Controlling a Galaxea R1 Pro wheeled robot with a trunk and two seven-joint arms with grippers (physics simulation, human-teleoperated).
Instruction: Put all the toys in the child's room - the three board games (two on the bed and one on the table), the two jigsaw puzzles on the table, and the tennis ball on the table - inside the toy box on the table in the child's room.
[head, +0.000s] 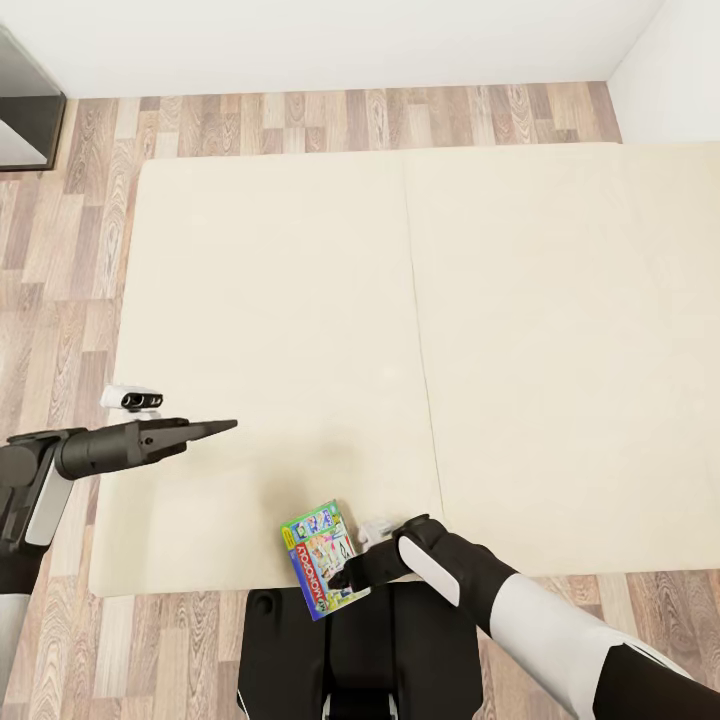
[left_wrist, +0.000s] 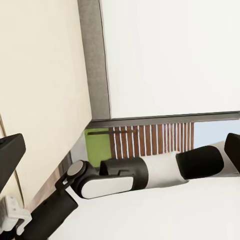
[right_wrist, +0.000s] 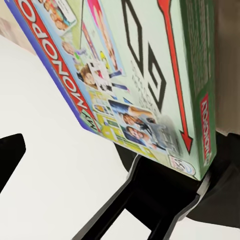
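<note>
Monopoly box (head: 323, 560): a flat rectangular game box, pale green face crowded with little printed pictures, a red MONOPOLY banner along one long side, blue trim at the edge; a darker green side panel with a small red label shows in the right wrist view (right_wrist: 150, 75).
Where it is: at the near edge of the bed (head: 300, 300), over the beige mattress, tilted, with its lower end past the mattress edge above the robot's dark base.
Right hand (head: 352, 575): open by the Monopoly box at its lower right edge; the black fingers (right_wrist: 150, 200) stand wide apart, not gripping the box.
Left hand (head: 215, 428): held out over the mattress, well apart from the box, fingers wide open and holding nothing.
Floor (head: 60, 250): wood planks around the bed.
</note>
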